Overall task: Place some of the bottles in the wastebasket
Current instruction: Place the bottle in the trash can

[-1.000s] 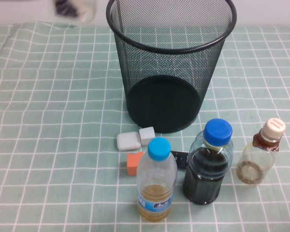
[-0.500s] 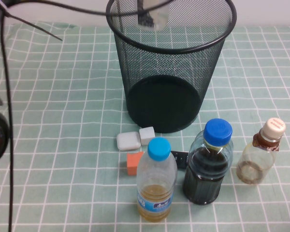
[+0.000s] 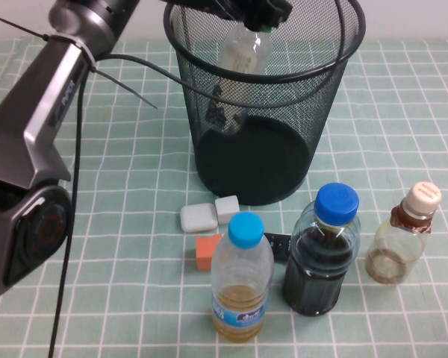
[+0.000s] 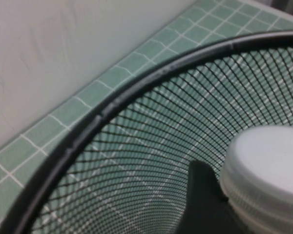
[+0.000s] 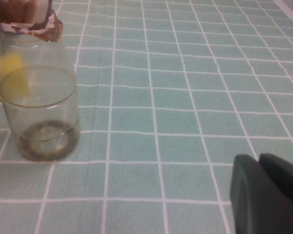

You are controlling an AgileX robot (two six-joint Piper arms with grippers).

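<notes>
Change since earlier frame: left arm has swung in over the wastebasket (image 3: 265, 97), carrying a white-capped bottle (image 3: 244, 51) to hang just inside the rim.
Left gripper (image 3: 257, 13): above the wastebasket mouth, jaws clenched on that bottle near its cap.
Right gripper (image 5: 268, 187): low by the bench (image 3: 97, 186), in front of the wastebasket beside the beige-capped bottle (image 3: 403, 237); jaw state cannot be told.
In front of the wastebasket, upright: two blue-capped bottles (image 3: 243, 280), (image 3: 322, 252).
Risk, judged: the bottle hangs close to the rim; released off-centre, it could strike the rim and fall outside.
</notes>
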